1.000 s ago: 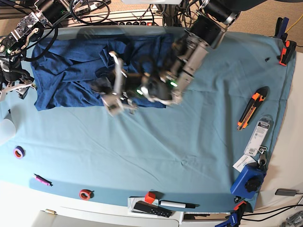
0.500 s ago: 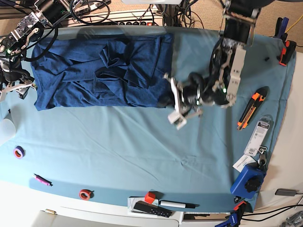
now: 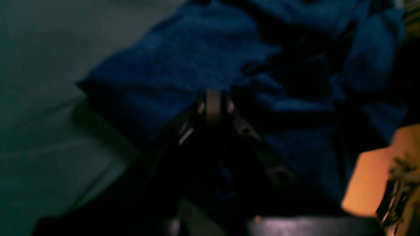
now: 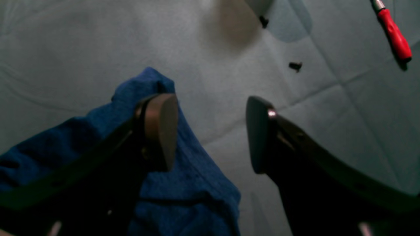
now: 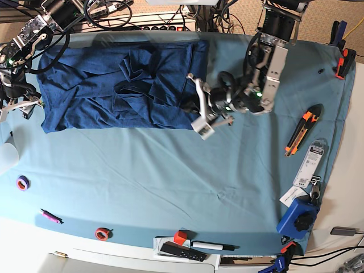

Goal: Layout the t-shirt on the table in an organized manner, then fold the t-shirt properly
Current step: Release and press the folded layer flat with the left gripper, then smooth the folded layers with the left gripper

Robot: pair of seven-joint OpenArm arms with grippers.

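- The t-shirt (image 5: 119, 85) lies long-ways along the far edge of the table (image 5: 170, 182), toward its far left corner.
- My left claw (image 5: 200, 111) is shut and empty, right at the shirt's near right corner.
- My right claw (image 4: 210, 131) hangs open over the shirt's left end.

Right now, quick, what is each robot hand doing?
Left end effector: closed, at the edge of the wrinkly dark navy-blue knit t-shirt; a grip cannot be told.
Right end effector: open, holding nothing.
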